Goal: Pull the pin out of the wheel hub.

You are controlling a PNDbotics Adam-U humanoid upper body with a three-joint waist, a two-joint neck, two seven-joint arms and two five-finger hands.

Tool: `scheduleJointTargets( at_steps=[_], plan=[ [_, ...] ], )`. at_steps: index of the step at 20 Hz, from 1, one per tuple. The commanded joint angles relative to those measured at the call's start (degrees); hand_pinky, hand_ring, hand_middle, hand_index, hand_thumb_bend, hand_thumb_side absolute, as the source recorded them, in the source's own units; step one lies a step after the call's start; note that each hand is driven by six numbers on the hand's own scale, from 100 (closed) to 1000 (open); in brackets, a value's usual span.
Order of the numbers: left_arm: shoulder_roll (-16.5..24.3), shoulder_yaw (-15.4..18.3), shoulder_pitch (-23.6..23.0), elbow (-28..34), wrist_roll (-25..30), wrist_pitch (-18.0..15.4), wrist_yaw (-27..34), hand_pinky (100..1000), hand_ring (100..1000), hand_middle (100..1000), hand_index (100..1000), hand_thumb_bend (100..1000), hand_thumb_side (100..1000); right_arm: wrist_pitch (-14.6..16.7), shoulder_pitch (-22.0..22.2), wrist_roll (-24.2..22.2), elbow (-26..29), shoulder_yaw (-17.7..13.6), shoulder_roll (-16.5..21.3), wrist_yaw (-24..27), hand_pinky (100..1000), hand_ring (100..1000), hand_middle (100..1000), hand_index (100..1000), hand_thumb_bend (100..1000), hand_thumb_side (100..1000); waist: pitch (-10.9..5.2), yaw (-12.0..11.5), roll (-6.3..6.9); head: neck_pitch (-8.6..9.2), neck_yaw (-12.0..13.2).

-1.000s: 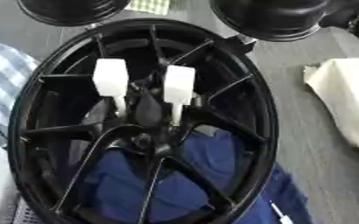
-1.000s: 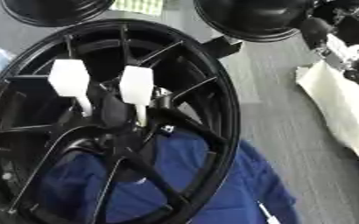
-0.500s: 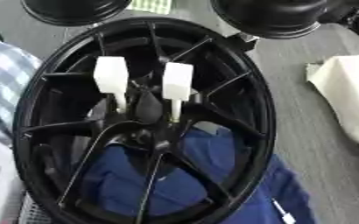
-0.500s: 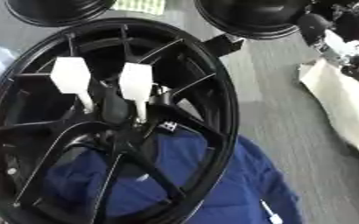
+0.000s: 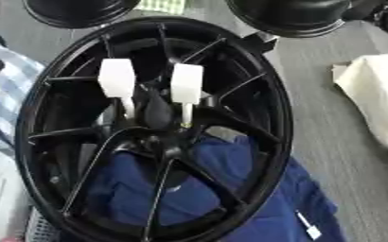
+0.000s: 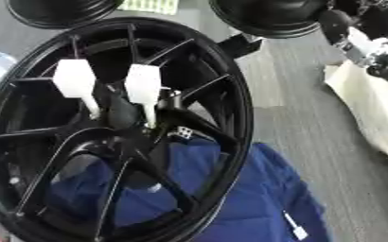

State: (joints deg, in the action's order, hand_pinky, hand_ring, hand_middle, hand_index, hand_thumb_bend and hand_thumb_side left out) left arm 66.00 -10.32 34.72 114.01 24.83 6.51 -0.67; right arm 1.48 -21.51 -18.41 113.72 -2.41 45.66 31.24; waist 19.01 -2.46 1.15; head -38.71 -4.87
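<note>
While two white pins (image 5: 186,87) sit in the wheel hub (image 5: 160,137), one hand shows.

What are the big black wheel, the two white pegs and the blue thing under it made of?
The wheel looks like metal with a glossy black coat: light glints off its thin, rigid spokes. The two white pegs look like matte plastic blocks on thin stems, though painted metal can't be ruled out. The blue thing looks like soft cloth: it folds and wrinkles, and a small white peg lies on it.
</note>
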Motion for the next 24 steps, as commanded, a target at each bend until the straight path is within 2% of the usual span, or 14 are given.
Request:
scheduleJointTargets(
  at_steps=[1, 3, 5, 11, 15, 19, 24],
  plan=[
    [2.55, -2.33, 4.07, 0.58, 8.54, 0.56, -1.44, 847, 824, 764, 859, 446, 469, 0.09, -0.15, -0.19, 0.87, -0.21, 2.23, -0.47, 941, 779, 643, 795, 131, 290, -1.64, -0.04, 0.15, 0.01, 0.12],
    [1.79, -3.90, 7.21, 0.58, 13.62, 1.52, -1.69, 856, 832, 773, 871, 498, 502, 0.06, -0.06, -0.24, 0.87, -0.11, 2.35, -0.59, 941, 779, 643, 795, 131, 290, -1.70, -0.18, 0.20, 0.03, 0.09],
    [0.66, -5.35, 10.28, 0.58, 17.46, 2.93, -2.02, 858, 833, 775, 874, 506, 507, 0.05, 0.02, -0.32, 0.87, -0.01, 2.41, -0.68, 941, 779, 643, 795, 131, 290, -1.80, -0.31, 0.20, -0.02, 0.18],
    [-4.59, -10.06, 19.03, -2.96, 23.90, 6.26, -3.00, 857, 833, 774, 874, 515, 476, 0.04, 0.18, -0.55, 0.87, 0.28, 2.47, -0.85, 940, 779, 643, 795, 131, 291, -2.18, -0.44, 0.01, 0.11, 0.35],
    [-9.34, -13.75, 25.79, -7.87, 26.50, 6.60, -4.42, 855, 832, 772, 874, 512, 471, -0.08, 0.38, -0.72, 0.87, 0.47, 2.41, -1.03, 940, 779, 643, 795, 131, 293, -2.39, -0.64, -0.10, 0.00, 0.21],
    [-13.94, -16.39, 30.66, -13.04, 27.08, 6.83, -6.26, 849, 824, 763, 868, 499, 473, -0.20, 0.47, -0.83, 0.87, 0.57, 2.25, -1.16, 941, 779, 643, 796, 130, 294, -2.45, -0.58, -0.19, 0.13, 0.03],
    [-18.38, -18.50, 33.78, -18.47, 27.12, 7.01, -7.61, 846, 818, 757, 861, 492, 466, -0.28, 0.14, -1.02, 0.87, 0.69, 1.95, -1.16, 941, 779, 643, 796, 131, 295, -2.11, -0.11, -0.38, 0.45, 0.09]
  ],
)
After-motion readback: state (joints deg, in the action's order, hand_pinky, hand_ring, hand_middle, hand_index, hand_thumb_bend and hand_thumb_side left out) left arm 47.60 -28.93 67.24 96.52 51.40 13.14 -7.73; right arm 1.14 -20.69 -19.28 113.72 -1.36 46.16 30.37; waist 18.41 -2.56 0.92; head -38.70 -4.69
